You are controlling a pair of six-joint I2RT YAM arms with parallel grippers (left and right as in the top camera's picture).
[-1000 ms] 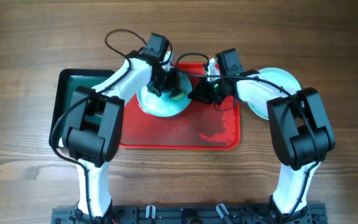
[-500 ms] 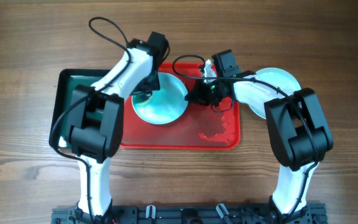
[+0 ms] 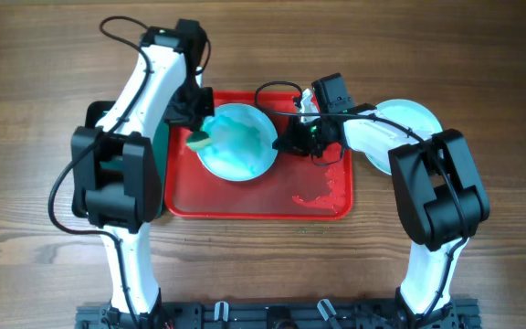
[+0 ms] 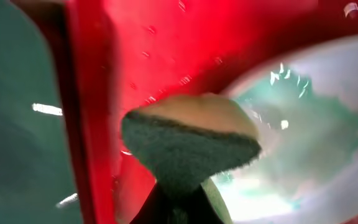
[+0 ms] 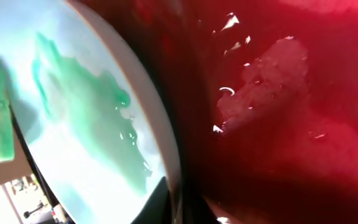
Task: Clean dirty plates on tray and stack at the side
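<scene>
Side plate partly behind right arm

Brown wooden table (grain visible), black rail below

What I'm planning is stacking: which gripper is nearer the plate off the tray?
Right. The right gripper holds the smeared plate's rim facing the side plate; the left gripper, with a sponge, is at the opposite rim.

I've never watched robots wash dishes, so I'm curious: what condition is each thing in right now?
Round pale aqua plate: on tray, smeared green.
Large red plastic tray: wet, foamy patch.
Tan sponge with green scouring face: held at that plate's edge.
Left gripper: shut on sponge.
Right gripper: shut on that plate's rim.
Second pale round plate: on table, looks clean.
</scene>
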